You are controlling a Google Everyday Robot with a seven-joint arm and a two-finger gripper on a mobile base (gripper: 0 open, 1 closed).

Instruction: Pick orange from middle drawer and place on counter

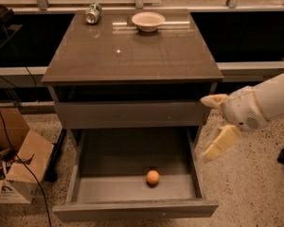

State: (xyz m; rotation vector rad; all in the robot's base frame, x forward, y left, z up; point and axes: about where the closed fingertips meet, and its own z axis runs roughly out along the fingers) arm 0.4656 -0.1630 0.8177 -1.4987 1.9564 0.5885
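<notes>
The gripper [208, 127] hung in the air just off the right side of the cabinet, level with the gap between the closed upper drawer front [128, 115] and the pulled-out middle drawer [132, 211]. Its two pale fingers [221, 142] were spread wide, one pointing left toward the cabinet's edge and the other angled down and to the left, with nothing between them. The white wrist and arm ran back from it to the right, out past the frame's edge.

The orange [153, 177] lay below and to the left of the gripper, on the grey floor of the middle drawer, close to the drawer's front wall and a little right of the middle. It was well apart from the fingers and touched none of the drawer's side walls.

The counter [132, 56] sat above and to the left of the gripper, glossy and catching the light. At its far edge stood a beige bowl [148, 21], and further left of that a metal can [92, 13] lay on its side.

Far to the gripper's left, beyond the cabinet, an open cardboard box [19, 169] stood on the speckled floor [246, 188], with a black cable [19, 160] trailing across it.
</notes>
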